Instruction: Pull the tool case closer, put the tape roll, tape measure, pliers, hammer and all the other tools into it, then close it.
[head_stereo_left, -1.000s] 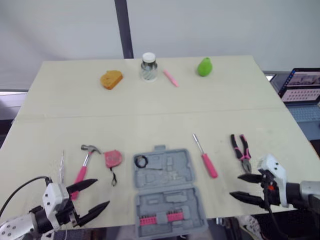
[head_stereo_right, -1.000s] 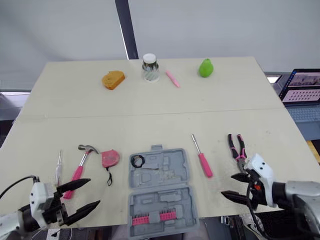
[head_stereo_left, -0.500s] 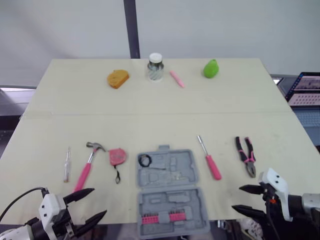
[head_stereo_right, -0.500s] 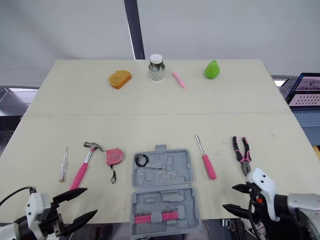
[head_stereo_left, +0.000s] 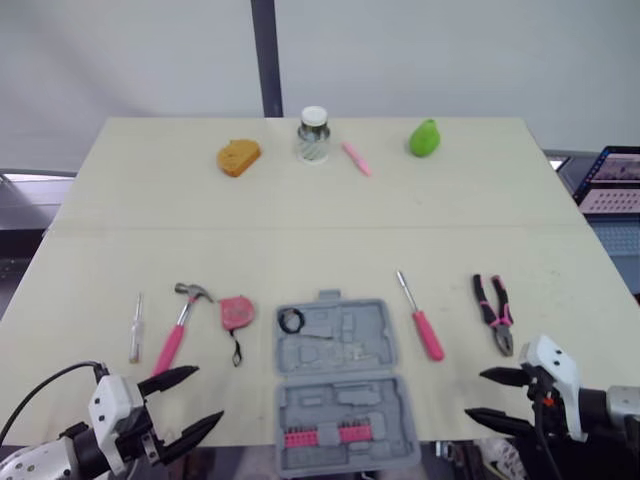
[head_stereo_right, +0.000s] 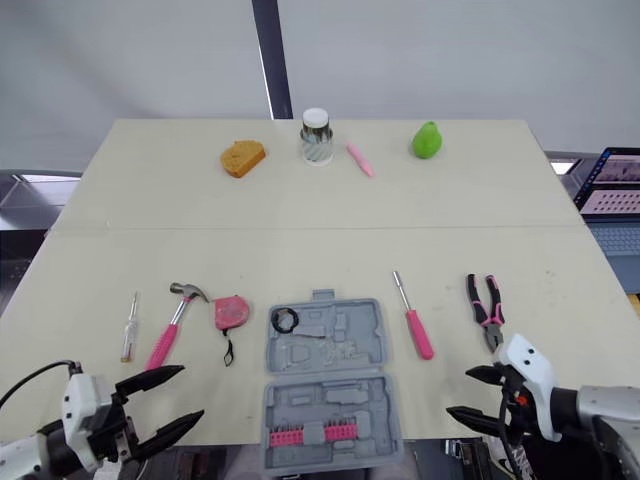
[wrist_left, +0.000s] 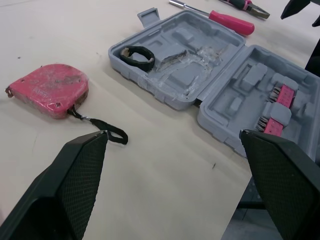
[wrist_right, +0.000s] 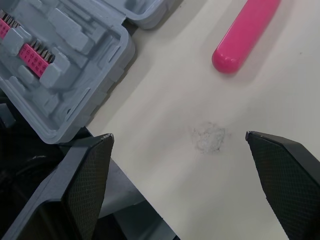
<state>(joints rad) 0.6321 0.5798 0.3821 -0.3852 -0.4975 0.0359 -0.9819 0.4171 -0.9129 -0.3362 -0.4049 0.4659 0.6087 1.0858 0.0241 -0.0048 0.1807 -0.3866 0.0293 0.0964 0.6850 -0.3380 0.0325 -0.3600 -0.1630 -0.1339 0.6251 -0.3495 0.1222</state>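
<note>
The grey tool case (head_stereo_left: 340, 385) lies open at the table's front edge, with a black tape roll (head_stereo_left: 291, 322) in its far half and pink bits in the near half. To its left lie the pink tape measure (head_stereo_left: 236, 312), the pink-handled hammer (head_stereo_left: 178, 325) and a small screwdriver (head_stereo_left: 135, 327). To its right are a pink screwdriver (head_stereo_left: 420, 318) and the pliers (head_stereo_left: 497, 312). My left gripper (head_stereo_left: 205, 395) hangs open near the front edge, below the hammer. My right gripper (head_stereo_left: 475, 393) is open too, just in front of the pliers. Neither holds anything.
Along the far edge stand an orange sponge-like piece (head_stereo_left: 239, 157), a glass jar (head_stereo_left: 313, 135), a pink marker (head_stereo_left: 354, 158) and a green pear shape (head_stereo_left: 424, 137). A laptop (head_stereo_left: 610, 180) sits off the table's right side. The case's near half overhangs the front edge.
The camera view has shifted. Both grippers are about where they were a second ago, still open. The tools and case have not moved.
</note>
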